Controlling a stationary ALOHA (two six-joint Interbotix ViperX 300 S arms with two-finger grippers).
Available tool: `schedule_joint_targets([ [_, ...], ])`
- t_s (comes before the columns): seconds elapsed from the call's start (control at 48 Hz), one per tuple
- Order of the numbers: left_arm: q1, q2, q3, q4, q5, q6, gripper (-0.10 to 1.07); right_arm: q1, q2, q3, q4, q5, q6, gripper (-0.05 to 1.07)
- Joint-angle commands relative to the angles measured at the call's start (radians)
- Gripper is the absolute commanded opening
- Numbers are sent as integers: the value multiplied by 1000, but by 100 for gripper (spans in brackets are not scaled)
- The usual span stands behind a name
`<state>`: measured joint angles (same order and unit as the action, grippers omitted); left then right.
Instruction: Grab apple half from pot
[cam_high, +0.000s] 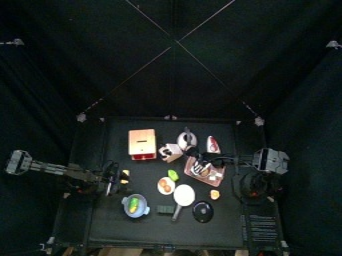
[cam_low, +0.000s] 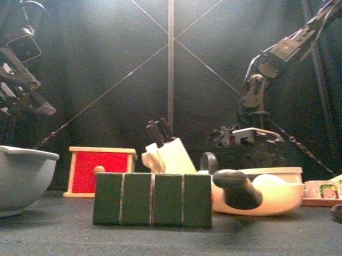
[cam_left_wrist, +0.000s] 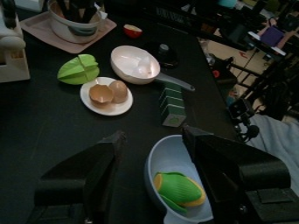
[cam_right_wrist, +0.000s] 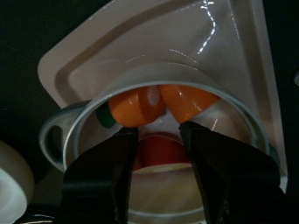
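The right gripper (cam_right_wrist: 162, 131) reaches down into the pale grey round pot (cam_right_wrist: 73, 122), which stands on a pink plastic tray (cam_right_wrist: 176, 35) right of the bench's (cam_left_wrist: 47, 122) middle. Its jaws stand wide on either side of the red apple half (cam_right_wrist: 162, 156), which lies in the pot beside orange pieces (cam_right_wrist: 176, 101). The left gripper (cam_left_wrist: 152, 136) hangs wide open behind a blue-rimmed bowl (cam_left_wrist: 158, 157) at the near left.

Both arms are showing black links and blocky black joints. In the front view the right arm (cam_low: 274, 62) is looking thin and jointed, with dark cables running along it, and the left arm (cam_low: 19, 60) is carrying boxy black parts. The left gripper (cam_left_wrist: 152, 166) is showing two wide, matte black jaws; the right gripper (cam_right_wrist: 163, 149) is showing the same.
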<state>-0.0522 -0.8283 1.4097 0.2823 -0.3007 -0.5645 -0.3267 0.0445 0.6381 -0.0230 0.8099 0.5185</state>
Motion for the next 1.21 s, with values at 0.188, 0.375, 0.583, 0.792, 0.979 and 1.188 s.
schedule_joint_targets([
  [0.188, -8, 2, -21, 2, -8, 2, 91, 0, -35, -106, -37, 77, -3, 74],
  [0.375, -9, 2, -21, 2, -8, 0, 91, -2, -41, -114, -37, 80, -5, 74],
  [0.583, -9, 2, -26, 2, -8, 2, 91, 3, -69, -118, -32, 81, -2, 74],
  [0.792, -8, 2, -29, 2, -8, 2, 91, 11, -75, -114, -31, 98, -3, 74],
  [0.979, -9, 2, -29, 2, -6, 0, 91, 28, -112, -107, -34, 132, -3, 76],
  [1.188, -9, 2, -29, 2, -5, 0, 91, 21, -127, -51, 0, 98, 0, 85],
])
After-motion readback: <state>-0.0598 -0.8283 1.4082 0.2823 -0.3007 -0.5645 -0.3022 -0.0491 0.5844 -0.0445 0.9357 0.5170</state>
